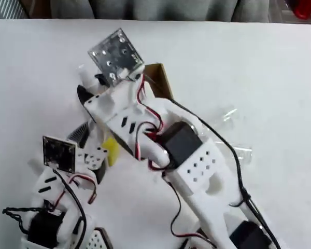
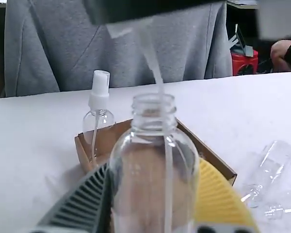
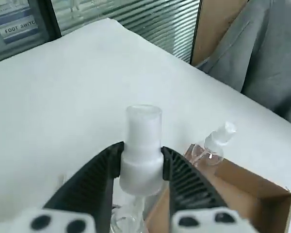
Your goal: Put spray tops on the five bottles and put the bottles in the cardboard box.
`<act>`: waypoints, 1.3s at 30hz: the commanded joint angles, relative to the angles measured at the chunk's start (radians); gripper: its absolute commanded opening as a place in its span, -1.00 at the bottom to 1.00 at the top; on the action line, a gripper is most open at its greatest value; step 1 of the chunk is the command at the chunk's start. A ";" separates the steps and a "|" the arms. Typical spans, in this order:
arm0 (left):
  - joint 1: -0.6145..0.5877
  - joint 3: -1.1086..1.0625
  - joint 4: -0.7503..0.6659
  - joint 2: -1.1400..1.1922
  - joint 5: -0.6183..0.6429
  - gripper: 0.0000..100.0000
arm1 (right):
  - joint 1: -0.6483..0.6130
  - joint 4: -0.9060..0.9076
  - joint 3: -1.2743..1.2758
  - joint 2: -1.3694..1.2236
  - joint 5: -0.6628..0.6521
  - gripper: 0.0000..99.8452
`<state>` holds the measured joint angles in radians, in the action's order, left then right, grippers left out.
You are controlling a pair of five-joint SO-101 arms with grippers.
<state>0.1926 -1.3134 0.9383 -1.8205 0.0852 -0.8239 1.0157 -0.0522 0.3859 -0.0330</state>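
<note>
Left gripper (image 2: 153, 194): clenched on a clear bottle (image 2: 145, 165). A grey ribbed finger (image 2: 82, 206) presses one side and a yellow pad (image 2: 218, 199) presses the other. The bottle stands upright and its neck is open.

Right gripper (image 3: 141, 160): clamped on a white spray top (image 3: 141, 141) directly above that bottle. Both black ribbed fingers (image 3: 97, 182) grip the collar, and the clear cap projects above them. The dip tube (image 2: 157, 73) hangs from the spray top and passes down through the open neck into the bottle. The collar is above the neck and is not seated on it.

In the high view the right arm (image 1: 197, 166) crosses the table diagonally. It lies beyond the left arm's gripper and overlies most of the box.

Cardboard box (image 2: 211, 158): just behind the held bottle, open side up, on the white table (image 2: 39, 145).

Capped bottle (image 2: 98, 116): a second clear bottle with its spray top fitted. It is at the far corner of the box. It stands inside the box.

Loose bottles: two clear bottles (image 2: 274, 158) (image 2: 279, 208) lie on their sides on the table. They are off to the side of the box and apart from it.
</note>
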 commanded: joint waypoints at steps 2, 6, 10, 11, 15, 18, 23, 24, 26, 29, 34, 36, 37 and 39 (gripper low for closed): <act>-0.021 0.063 -0.003 -0.005 -0.011 -0.96 | 0.044 0.082 -0.150 -0.061 0.071 -0.97; -0.021 0.063 -0.003 -0.005 -0.011 -0.96 | 0.088 0.166 -0.276 -0.142 0.143 -0.97; -0.021 0.063 -0.003 -0.005 -0.011 -0.96 | 0.101 0.300 -0.397 -0.216 0.150 -0.97; -0.021 0.063 -0.003 -0.005 -0.011 -0.96 | 0.097 0.338 -0.423 -0.231 0.147 -0.97; -0.022 0.063 -0.003 -0.005 -0.011 -0.96 | 0.096 0.461 -0.523 -0.275 0.141 -0.97; -0.022 0.063 -0.003 -0.005 -0.011 -0.96 | 0.094 0.550 -0.562 -0.294 0.092 -0.97; -0.022 0.063 -0.003 -0.005 -0.011 -0.96 | 0.059 0.621 -0.565 -0.291 0.028 -0.97; -0.027 0.063 -0.003 -0.005 -0.011 -0.96 | 0.058 0.627 -0.563 -0.294 0.026 -0.97; -0.053 0.063 -0.003 -0.005 -0.011 -0.96 | 0.059 0.627 -0.560 -0.298 0.021 -0.97; -0.084 0.063 -0.003 -0.005 -0.011 -0.96 | 0.056 0.656 -0.559 -0.298 -0.035 -0.96; -0.081 0.063 -0.003 -0.005 -0.011 -0.96 | 0.056 0.610 -0.560 -0.298 -0.041 -0.96; -0.081 0.063 -0.003 -0.005 -0.011 -0.96 | 0.058 0.585 -0.560 -0.298 -0.041 -0.97; -0.081 0.063 -0.003 -0.005 -0.011 -0.96 | 0.058 0.573 -0.560 -0.298 -0.038 -0.97; -0.081 0.063 -0.003 -0.005 -0.011 -0.96 | 0.058 0.550 -0.559 -0.300 0.018 -0.97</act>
<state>0.1465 -1.3165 0.9413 -1.8174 0.0852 -0.7748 1.5988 -0.5999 0.0913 -0.0545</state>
